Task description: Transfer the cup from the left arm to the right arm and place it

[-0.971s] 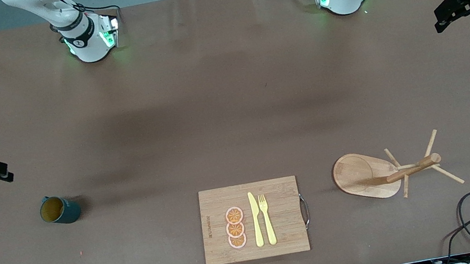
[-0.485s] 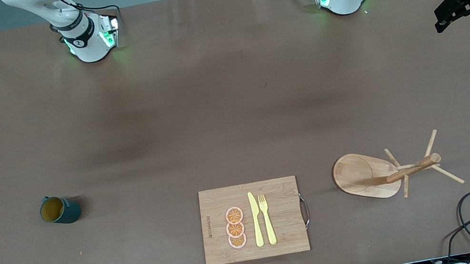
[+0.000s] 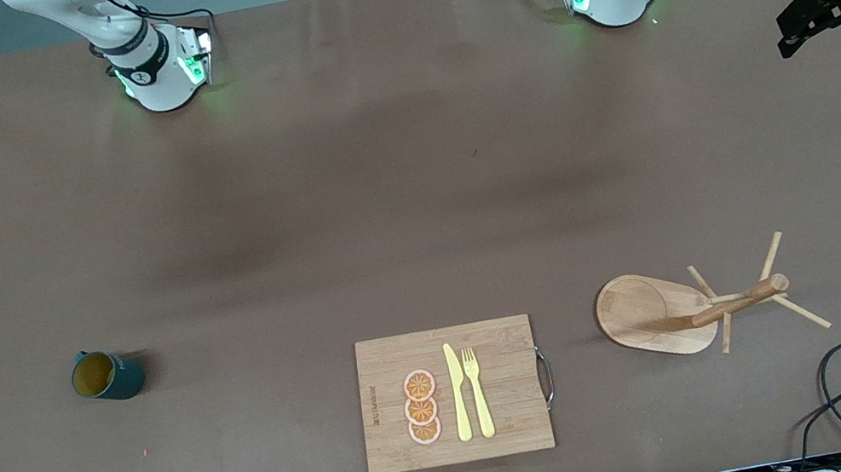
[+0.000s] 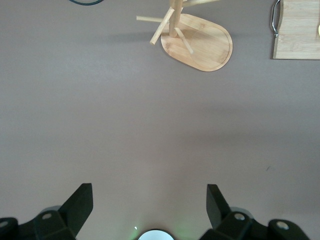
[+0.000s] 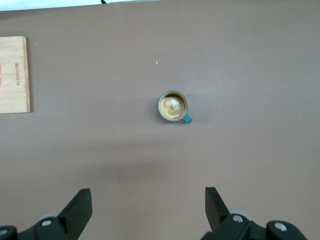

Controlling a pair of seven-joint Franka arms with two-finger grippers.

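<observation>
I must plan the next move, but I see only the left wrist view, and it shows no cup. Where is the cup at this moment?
Observer: The cup stands upright on the table, toward the right arm's end, and no hand touches it.
Operator: Is the right hand close to it?
Observer: No. The right hand is open and up over the table's edge at the right arm's end, apart from the cup. Its wrist camera looks down into the cup.
Operator: And over what is my left hand?
Observer: The left hand, open, is over the table's edge at the left arm's end. It is not over the wooden rack.
</observation>
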